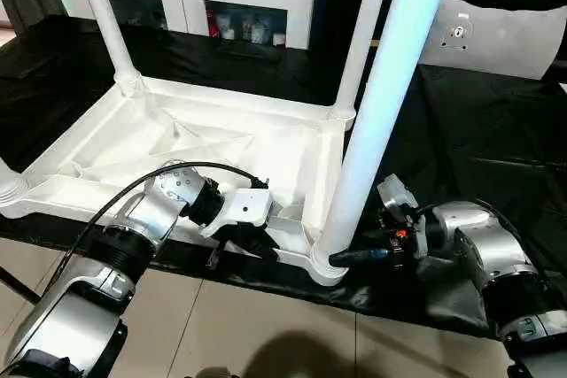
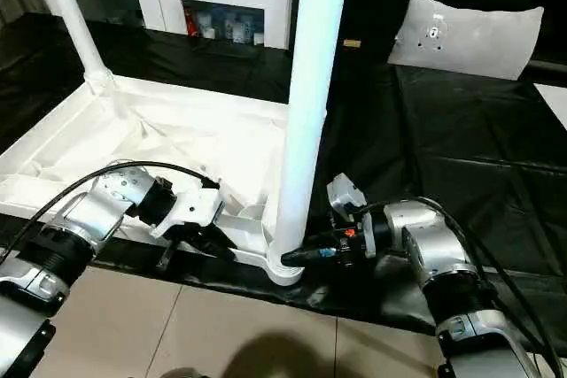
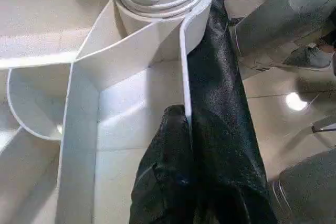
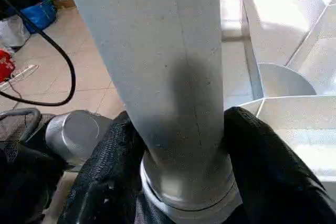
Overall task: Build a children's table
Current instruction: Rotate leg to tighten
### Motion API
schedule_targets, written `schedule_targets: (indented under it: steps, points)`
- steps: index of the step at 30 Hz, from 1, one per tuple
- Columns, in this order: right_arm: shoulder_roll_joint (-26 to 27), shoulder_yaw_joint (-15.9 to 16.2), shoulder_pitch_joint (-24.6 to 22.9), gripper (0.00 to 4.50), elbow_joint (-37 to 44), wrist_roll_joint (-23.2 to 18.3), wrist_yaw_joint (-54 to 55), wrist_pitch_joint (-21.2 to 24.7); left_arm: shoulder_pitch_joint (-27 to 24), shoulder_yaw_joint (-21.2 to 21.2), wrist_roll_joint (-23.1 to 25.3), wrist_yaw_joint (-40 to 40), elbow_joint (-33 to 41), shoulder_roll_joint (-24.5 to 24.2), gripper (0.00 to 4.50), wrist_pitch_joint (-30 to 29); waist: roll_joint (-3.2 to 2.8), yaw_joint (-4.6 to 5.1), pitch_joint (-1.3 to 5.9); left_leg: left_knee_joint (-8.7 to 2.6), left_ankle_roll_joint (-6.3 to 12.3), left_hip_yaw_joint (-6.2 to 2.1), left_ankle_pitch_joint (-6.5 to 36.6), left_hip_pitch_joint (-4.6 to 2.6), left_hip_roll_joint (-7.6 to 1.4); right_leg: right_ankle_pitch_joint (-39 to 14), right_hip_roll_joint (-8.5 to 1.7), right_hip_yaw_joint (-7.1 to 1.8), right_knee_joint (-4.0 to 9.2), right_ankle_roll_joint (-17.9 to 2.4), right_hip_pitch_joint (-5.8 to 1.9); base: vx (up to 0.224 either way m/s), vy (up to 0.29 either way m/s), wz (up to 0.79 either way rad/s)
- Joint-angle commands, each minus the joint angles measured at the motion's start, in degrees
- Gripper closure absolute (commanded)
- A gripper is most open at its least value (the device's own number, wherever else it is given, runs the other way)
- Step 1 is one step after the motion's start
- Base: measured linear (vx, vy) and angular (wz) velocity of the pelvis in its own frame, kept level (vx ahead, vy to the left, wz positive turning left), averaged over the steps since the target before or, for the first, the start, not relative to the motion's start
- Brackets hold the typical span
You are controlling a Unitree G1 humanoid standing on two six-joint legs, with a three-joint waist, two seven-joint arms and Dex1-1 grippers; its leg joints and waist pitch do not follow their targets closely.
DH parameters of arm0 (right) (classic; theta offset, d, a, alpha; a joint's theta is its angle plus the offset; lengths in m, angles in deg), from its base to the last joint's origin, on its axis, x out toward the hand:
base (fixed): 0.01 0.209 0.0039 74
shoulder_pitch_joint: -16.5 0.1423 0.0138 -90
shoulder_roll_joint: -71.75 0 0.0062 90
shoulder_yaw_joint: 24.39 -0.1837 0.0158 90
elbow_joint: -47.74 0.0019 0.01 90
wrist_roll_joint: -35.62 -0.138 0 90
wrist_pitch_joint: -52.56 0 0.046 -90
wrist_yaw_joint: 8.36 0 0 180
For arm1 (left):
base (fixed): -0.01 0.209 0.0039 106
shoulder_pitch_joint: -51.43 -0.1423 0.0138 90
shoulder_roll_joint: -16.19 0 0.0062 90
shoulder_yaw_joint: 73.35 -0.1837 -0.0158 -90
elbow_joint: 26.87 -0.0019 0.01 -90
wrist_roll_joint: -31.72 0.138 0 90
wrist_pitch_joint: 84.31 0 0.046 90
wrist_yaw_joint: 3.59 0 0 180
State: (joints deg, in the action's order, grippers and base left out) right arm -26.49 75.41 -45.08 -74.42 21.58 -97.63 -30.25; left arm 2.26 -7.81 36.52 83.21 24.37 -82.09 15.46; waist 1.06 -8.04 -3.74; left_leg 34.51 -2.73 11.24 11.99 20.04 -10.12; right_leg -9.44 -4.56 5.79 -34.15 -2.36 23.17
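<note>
At the tabletop (image 1: 221, 143) near edge, left tool (image 1: 237, 245) clamped on rim (upturned), right tool (image 4: 181, 145) gripping leg (image 1: 376, 112) base

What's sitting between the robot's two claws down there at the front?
The near leg of the upturned table top, standing in its corner socket. The left gripper pinches the rim; the right gripper clasps the leg's base, seen from the head camera.
</note>
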Motion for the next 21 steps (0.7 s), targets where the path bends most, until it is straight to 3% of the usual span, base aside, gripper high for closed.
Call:
schedule_targets:
  steps: [1,2,4,7,8,9,10,12,14,15,16,17,19,21]
  points:
    - [1.2,-0.6,-0.2,2.42,2.6,-3.8,-0.8,4.2,0.0,-1.9,1.0,1.7,0.0,0.8,4.5,-1.3,0.18,0.3,4.41,-4.02,3.08,-1.5,6.4,-0.41,-3.96,-15.6,-5.2,-3.54,3.61,-10.9,-3.26,0.0,0.0,0.0]
    - [1.9,-1.5,-1.5,2.42,5.7,-5.3,1.4,7.2,0.3,-1.2,1.5,-1.3,-0.8,1.7,4.5,-3.6,0.22,0.36,4.37,-4.02,3.19,-1.45,6.5,-0.46,-3.98,-15.9,-5.2,-3.59,3.76,-10.8,-3.2,0.0,0.0,0.0]
    - [2.3,-1.5,-2.4,2.43,7.3,-5.6,2.5,7.8,0.6,-0.7,1.9,-3.4,-1.3,2.2,4.5,-4.8,0.08,0.23,4.31,-4.05,3.02,-1.52,6.4,-0.46,-4.01,-16.2,-5.27,-3.61,3.75,-10.5,-3.17,0.0,0.0,0.0]
    - [4.8,-1.5,-4.3,2.43,9.3,-3.4,11.0,9.5,1.3,2.1,0.7,-10.2,-1.8,5.3,4.5,-10.1,0.23,0.29,4.03,-4.17,2.17,-1.49,8.2,-0.63,-3.85,-21.1,-5.29,-3.52,4.54,-8.9,-3.0,0.0,0.0,0.0]
    - [6.6,-1.8,-4.8,2.43,9.3,-1.7,16.3,9.7,1.6,3.3,0.3,-13.3,-1.8,6.7,4.5,-12.6,0.21,0.61,3.82,-4.26,1.03,-1.65,9.9,-0.99,-3.69,-25.3,-5.42,-3.4,5.12,-7.8,-2.65,0.0,0.0,0.0]
    - [8.1,-2.4,-4.9,2.43,8.8,-0.7,20.1,9.4,1.8,3.8,0.3,-15.3,-1.7,7.4,4.5,-13.8,-0.02,0.79,3.85,-4.27,0.6,-1.78,10.4,-0.94,-3.56,-26.9,-5.55,-3.32,5.27,-7.2,-2.83,0.0,0.0,0.0]
    - [9.0,-2.7,-4.7,2.43,8.3,-0.1,22.4,9.3,1.9,4.1,0.3,-16.4,-1.7,7.9,4.5,-14.5,0.29,1.17,3.69,-4.39,0.14,-1.95,11.6,-0.97,-3.21,-30.8,-5.5,-3.04,5.88,-5.4,-2.85,0.0,0.0,0.0]
    - [12.3,-4.3,-4.1,2.44,7.0,2.2,31.7,9.9,2.1,5.0,0.5,-20.4,-1.5,9.8,4.5,-16.9,0.23,2.1,3.57,-4.51,-0.15,-2.18,12.3,-0.91,-3.1,-33.6,-5.53,-2.89,6.32,-3.7,-2.87,0.0,0.0,0.0]
    - [14.0,-5.0,-3.5,2.46,6.5,3.2,36.4,11.0,2.2,5.8,0.4,-23.1,-1.4,11.2,4.5,-18.4,0.03,3.13,3.53,-4.59,-0.41,-2.37,13.4,-0.99,-3.08,-33.9,-5.37,-2.66,6.57,-3.6,-2.72,0.0,0.0,0.0]
    - [14.9,-5.3,-3.3,2.48,6.3,3.7,38.9,11.6,2.2,6.2,0.4,-24.5,-1.4,12.0,4.5,-19.2,0.19,3.69,3.65,-4.57,-0.25,-2.48,13.7,-0.81,-2.96,-33.9,-5.36,-2.53,6.59,-3.4,-3.06,0.0,0.0,0.0]
    - [17.6,-6.2,-2.0,2.48,5.1,5.0,46.0,12.6,2.5,7.3,0.4,-28.9,-1.5,14.1,4.5,-21.5,0.16,3.86,3.66,-4.59,-0.09,-2.49,13.6,-0.8,-2.95,-33.6,-5.35,-2.57,6.57,-3.4,-3.01,0.0,0.0,0.0]
    - [20.5,-7.1,-0.7,2.51,4.2,6.1,52.7,13.4,3.1,8.5,0.7,-33.7,-1.7,16.2,4.5,-23.4,0.15,4.66,3.66,-4.48,-0.23,-2.47,14.0,-1.0,-2.86,-33.3,-5.24,-2.52,6.66,-4.1,-2.66,0.0,0.0,0.0]
    - [22.2,-7.5,-0.2,2.51,4.1,6.7,56.5,14.0,3.7,9.4,1.1,-36.9,-1.8,17.5,4.5,-24.6,0.13,4.99,3.68,-4.42,0.03,-2.4,13.7,-0.99,-2.71,-33.2,-5.21,-2.52,6.73,-4.1,-2.71,0.0,0.0,0.0]
    - [23.1,-7.6,0.1,2.51,3.8,7.2,58.2,13.4,4.0,9.8,1.4,-38.3,-1.9,18.1,4.5,-25.0,0.17,5.13,3.88,-4.43,1.3,-2.24,12.1,-0.79,-2.74,-29.9,-5.14,-2.81,6.59,-4.8,-2.82,0.0,0.0,0.0]
